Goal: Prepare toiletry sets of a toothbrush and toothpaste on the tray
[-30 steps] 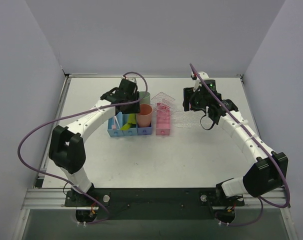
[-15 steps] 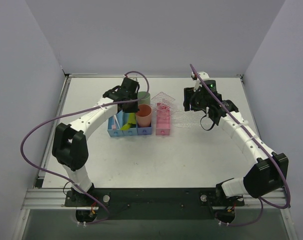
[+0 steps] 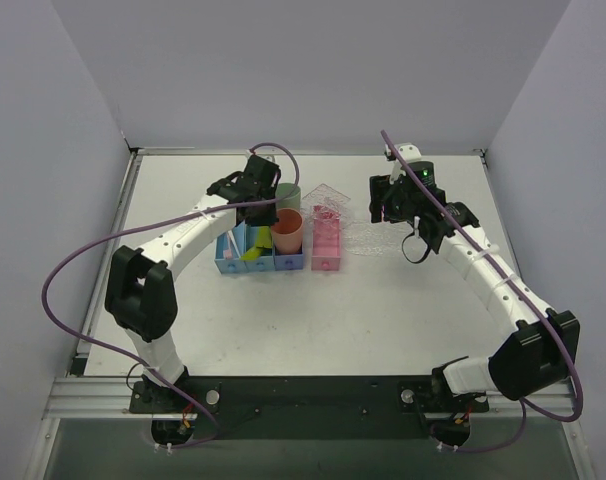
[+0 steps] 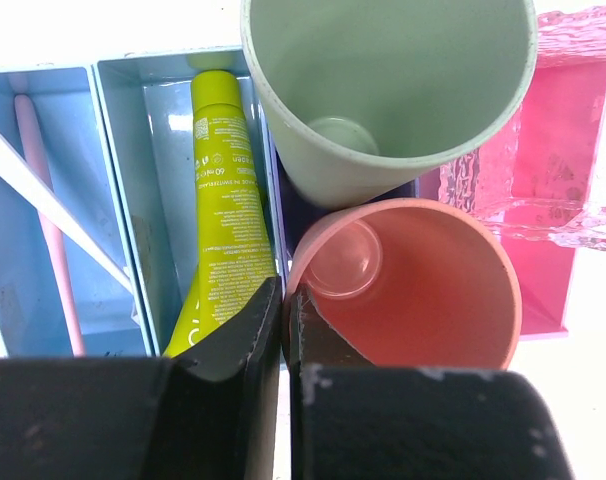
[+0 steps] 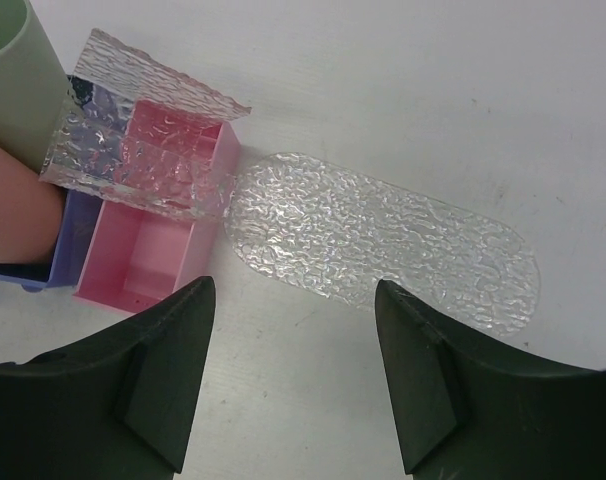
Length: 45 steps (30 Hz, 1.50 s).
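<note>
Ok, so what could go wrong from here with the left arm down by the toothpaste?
1. The left end effector has its jaws closed on the rim of the salmon cup. It pinches only the rim, and the cup could slip out on lifting.
2. Its fingertips grip the salmon cup rim, so pulling up could nudge or tip that cup.
</note>
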Motion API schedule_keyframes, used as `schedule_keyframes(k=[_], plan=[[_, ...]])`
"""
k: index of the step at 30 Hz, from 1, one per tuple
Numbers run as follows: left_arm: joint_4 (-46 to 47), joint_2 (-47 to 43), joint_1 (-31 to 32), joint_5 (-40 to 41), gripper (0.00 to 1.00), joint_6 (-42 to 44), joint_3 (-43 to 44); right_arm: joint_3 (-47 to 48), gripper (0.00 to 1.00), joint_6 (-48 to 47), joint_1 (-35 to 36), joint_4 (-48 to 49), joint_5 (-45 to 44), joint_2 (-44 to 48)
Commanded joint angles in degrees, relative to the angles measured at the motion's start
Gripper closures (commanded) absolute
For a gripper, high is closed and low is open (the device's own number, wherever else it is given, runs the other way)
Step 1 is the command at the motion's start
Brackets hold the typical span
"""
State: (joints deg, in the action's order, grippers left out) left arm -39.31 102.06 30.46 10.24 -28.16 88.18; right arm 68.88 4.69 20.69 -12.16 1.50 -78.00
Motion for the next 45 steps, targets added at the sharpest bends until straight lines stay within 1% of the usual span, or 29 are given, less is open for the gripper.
schedule_keyframes(k=[1,6,12,17,20,21,22,23,24,26,27,30,34,39,41,43,45], plan=[[-0.9,-2.1,0.3,0.9,1.00,-0.9,3.2,-0.6,0.39,-0.9,0.2,1.2,-3.9,2.8],[-1.5,-4.4,0.3,1.1,1.00,-2.0,3.9,-0.2,0.39,-1.9,0.1,0.9,-6.6,4.2],[-3.1,-8.2,0.6,1.4,1.00,-2.3,3.3,0.8,0.39,-0.9,-0.8,0.6,-6.3,5.0],[-3.5,-12.5,1.0,3.0,1.00,-3.2,1.9,3.3,0.39,1.7,-1.4,0.3,-4.1,5.7],[-2.7,-15.1,3.0,4.9,1.00,-3.2,3.7,6.2,0.39,3.6,-1.5,-0.2,-2.0,5.9],[-2.5,-15.4,5.1,5.7,1.00,-2.9,4.6,7.2,0.39,4.5,-1.4,-0.6,0.4,5.7],[-2.4,-15.1,5.9,6.5,1.00,-2.5,5.8,8.2,0.39,5.4,-1.4,-0.7,1.7,5.4],[-3.0,-14.5,6.7,7.1,1.00,-1.7,8.0,9.2,0.41,7.2,-1.4,-0.9,5.6,4.7],[-3.6,-13.0,7.3,7.0,1.00,-1.6,9.5,11.1,0.46,8.2,-1.3,-1.0,7.5,4.3],[-4.4,-11.1,8.3,6.0,1.00,-2.0,11.1,12.5,0.52,11.5,-1.1,-0.6,12.2,2.8],[-4.2,-9.6,8.6,5.8,1.00,-2.0,12.1,13.5,0.53,12.4,-1.0,-0.2,16.4,2.3],[-3.9,-7.1,10.5,5.7,1.00,-1.5,14.6,15.8,0.55,13.6,0.0,-0.8,21.0,0.3],[-7.1,-4.3,13.1,7.8,1.00,-0.4,18.4,17.3,0.56,12.9,1.9,-4.2,22.7,-0.6],[-7.0,-3.7,14.4,7.3,1.00,-0.6,18.6,16.8,0.57,10.8,3.0,-6.9,26.5,-1.7],[-6.7,-3.6,15.1,7.3,1.00,-0.8,18.7,17.6,0.58,8.2,4.3,-10.6,25.2,-2.9],[-6.7,-3.6,15.4,7.3,1.00,-0.8,19.0,17.7,0.58,6.0,5.3,-13.0,21.7,-3.0],[-6.7,-3.5,16.1,7.3,1.00,-0.9,19.0,17.3,0.58,5.2,6.0,-13.5,20.1,-3.3]])
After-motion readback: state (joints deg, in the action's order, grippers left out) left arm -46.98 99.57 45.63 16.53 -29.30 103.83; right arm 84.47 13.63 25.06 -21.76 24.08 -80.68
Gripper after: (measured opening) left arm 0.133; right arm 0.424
